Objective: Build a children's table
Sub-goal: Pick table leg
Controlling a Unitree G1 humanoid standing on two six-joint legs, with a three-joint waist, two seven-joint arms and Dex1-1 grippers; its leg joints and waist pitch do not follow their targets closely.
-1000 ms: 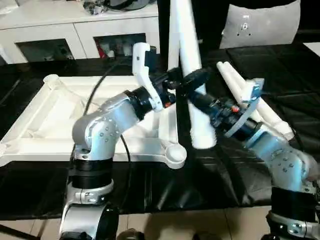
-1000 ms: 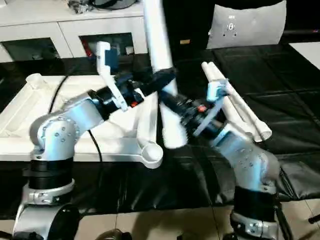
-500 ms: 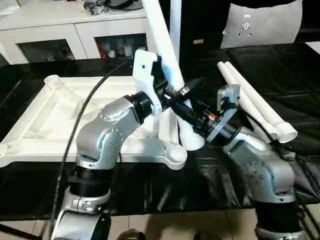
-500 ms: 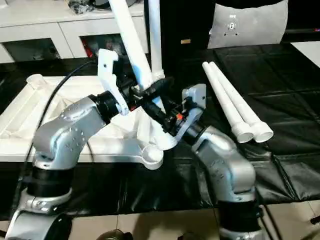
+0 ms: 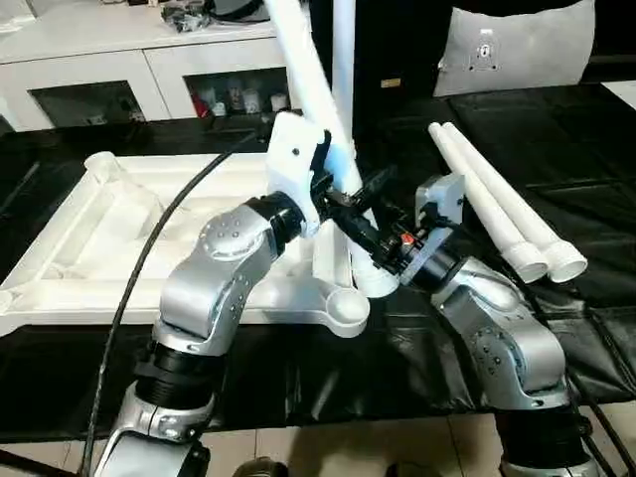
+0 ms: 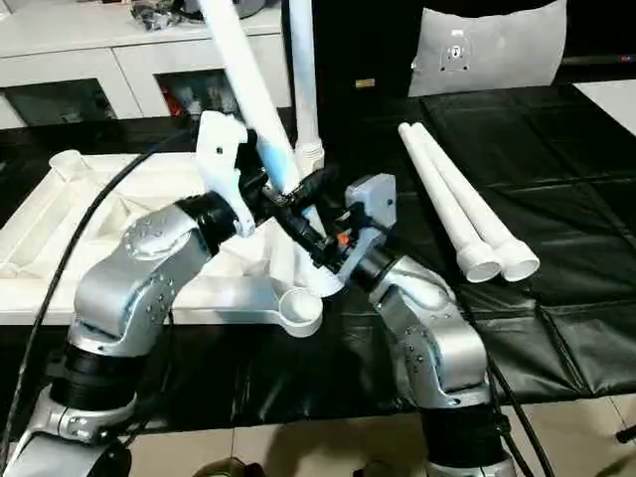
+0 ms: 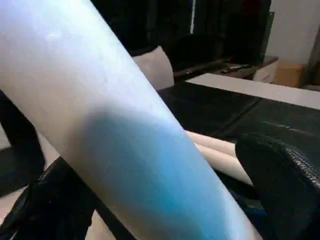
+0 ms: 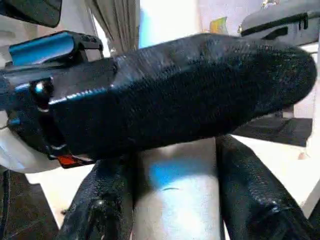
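The children's table top (image 5: pixel 60 248) lies upside down on black mats, with one leg (image 5: pixel 344 60) standing upright at its far right corner. A second white leg (image 5: pixel 303 70) leans with its top to the left. Its thick end (image 5: pixel 378 283) hangs just above the near right corner socket (image 5: pixel 348 308). My right gripper (image 5: pixel 363 237) is shut on this leg low down, a black finger (image 8: pixel 100 205) on each side. My left gripper (image 5: pixel 353 194) is open wide a little higher, its fingers (image 7: pixel 275 180) straddling the same leg. Two more legs (image 5: pixel 497 209) lie side by side on the right.
A white cabinet with glass doors (image 5: pixel 149 70) runs along the back left. A grey-white cushion (image 5: pixel 517 50) leans at the back right. A black cable (image 5: pixel 149 258) loops over my left forearm above the table top. Black mats (image 5: pixel 596 149) cover the work table on the right.
The held leg has tipped from nearly upright to leaning left. Its thick end has moved left to the near right corner socket. My right forearm has swung in with it.
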